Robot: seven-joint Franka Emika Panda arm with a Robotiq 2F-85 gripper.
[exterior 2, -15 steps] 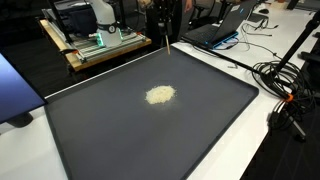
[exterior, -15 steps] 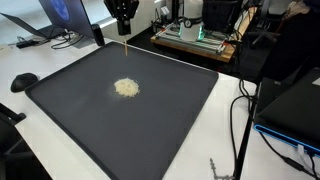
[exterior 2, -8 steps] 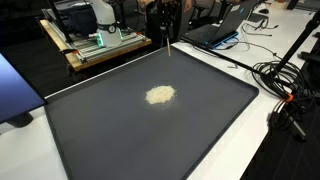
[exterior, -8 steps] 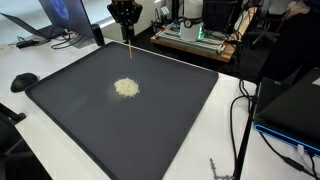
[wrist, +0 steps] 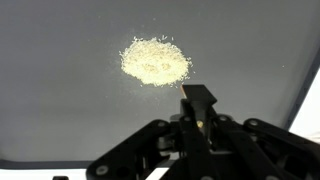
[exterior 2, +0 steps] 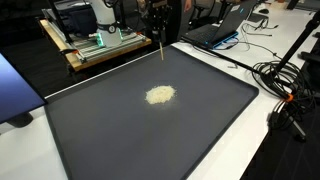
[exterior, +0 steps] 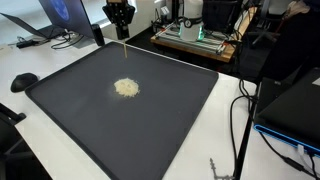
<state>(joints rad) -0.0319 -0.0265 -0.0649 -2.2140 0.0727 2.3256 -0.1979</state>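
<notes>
Plainly, the tool [exterior: 121, 22] is clenched on a thin pale stick [exterior: 124, 34] that hangs straight down from its fingertips. In the wrist view the jaws stand pressed together, with a sliver of the pale stick showing between them. So the pick-up of the stick looks done. What has not yet happened, judging by how things lie, is any contact between the stick and the pile of pale grains [wrist: 155, 61].

The pile sits below the tool and out ahead of its fingertips, well apart from the stick's lower end. It lies as one compact, roughly round heap, with only a light scatter of loose grains at its edge. In both exterior views the stick's tip hangs just inside the mat's border on the tool's side. Whether it touches the surface cannot be told.

As for what holds what, the wide dark mat [exterior: 170, 110] beneath the tool has a thin raised edge and carries only the grain pile [exterior 2: 160, 95], near its middle. The mat rests on a white table [exterior 2: 240, 150].

Behind the tool, a shallow wooden tray [exterior 2: 100, 52] bears a piece of equipment with a green glow. It looks like a white robot arm on a metal frame. A laptop [exterior: 60, 15] stands near the tool, beyond the mat.
</notes>
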